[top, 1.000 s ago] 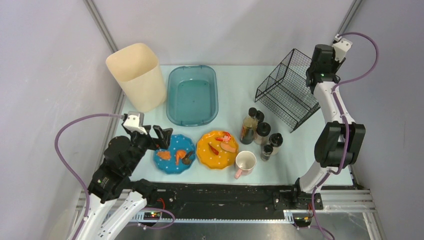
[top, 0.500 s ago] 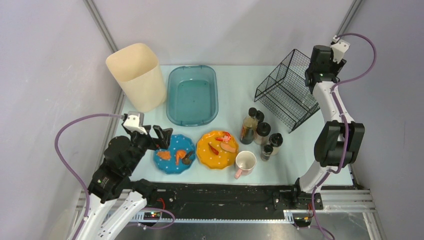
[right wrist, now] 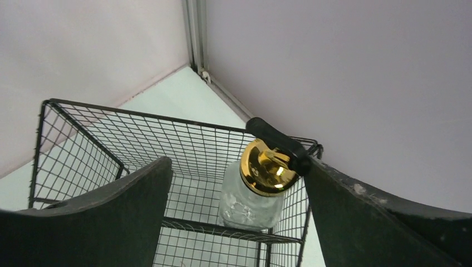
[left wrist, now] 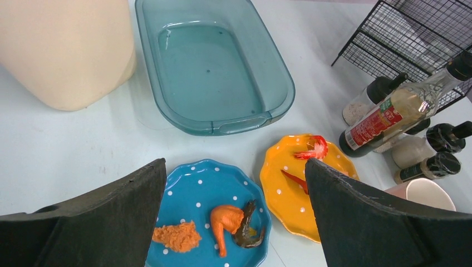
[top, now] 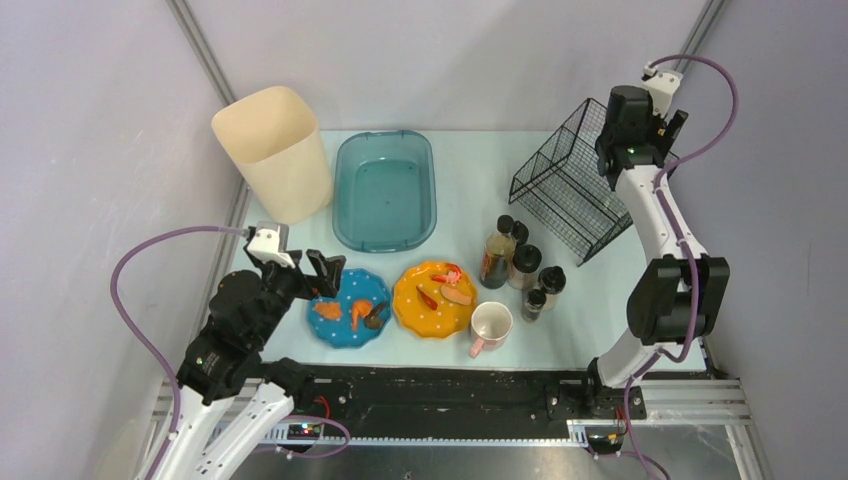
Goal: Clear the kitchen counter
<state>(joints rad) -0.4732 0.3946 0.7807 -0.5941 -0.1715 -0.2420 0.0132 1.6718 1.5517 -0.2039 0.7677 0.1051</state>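
Observation:
The kitchen counter [top: 470,205] carries a blue plate [top: 350,308] with food scraps, an orange plate [top: 435,298] with food scraps, a pink-handled mug [top: 490,327] and several bottles [top: 510,262]. My left gripper [left wrist: 235,161] hangs open over the back left edge of the blue plate, nothing between its fingers. My right gripper [right wrist: 238,161] stands open above the black wire basket [top: 570,185] at the back right. A glass jar with a gold lid [right wrist: 261,186] stands inside the basket [right wrist: 167,139], between the jaws but apart from them. The arm hides this jar in the top view.
A tall cream bin [top: 275,150] stands at the back left, with a teal basin [top: 385,190] beside it. The enclosure walls close in behind and right of the basket. A black strip [top: 440,385] runs along the counter's near edge.
My right gripper has opened, letting go of the gold-lidded jar in the basket, and has lifted slightly up and left. The left arm has not moved.

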